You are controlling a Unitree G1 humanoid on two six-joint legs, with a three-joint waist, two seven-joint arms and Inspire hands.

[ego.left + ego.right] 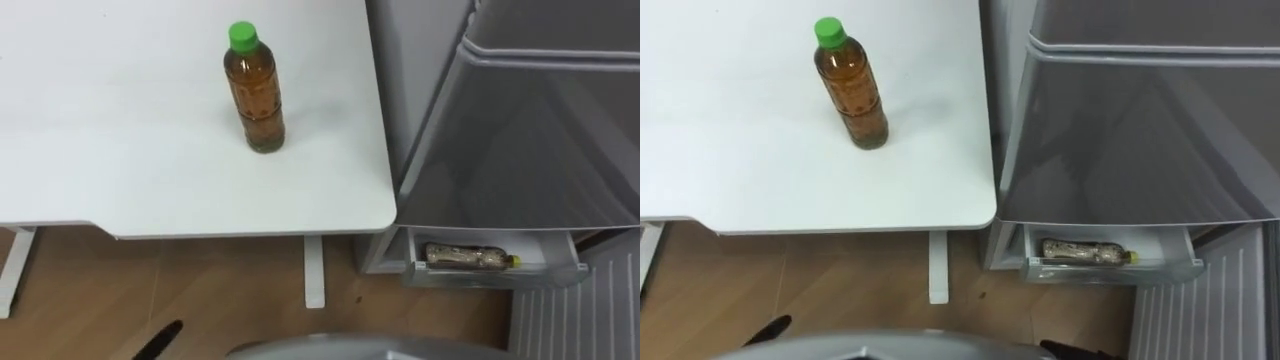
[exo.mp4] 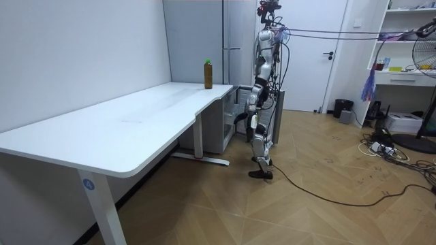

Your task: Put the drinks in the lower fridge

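Pickup stage: one drink (image 1: 468, 257) lying in lower drawer (image 1: 497, 276), next reach left for upright bottle (image 1: 255, 95) on desk (image 1: 120, 150); robot hand (image 2: 251, 106) too small to tell.

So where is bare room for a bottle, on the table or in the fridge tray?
Table: bare left of and before the standing bottle. Fridge tray: a lying bottle fills its left and middle; its right end is free.

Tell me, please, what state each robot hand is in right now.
Left robot hand: cannot be told; it hangs at the robot's side, too far off in the room view.
Right robot hand: cannot be told.
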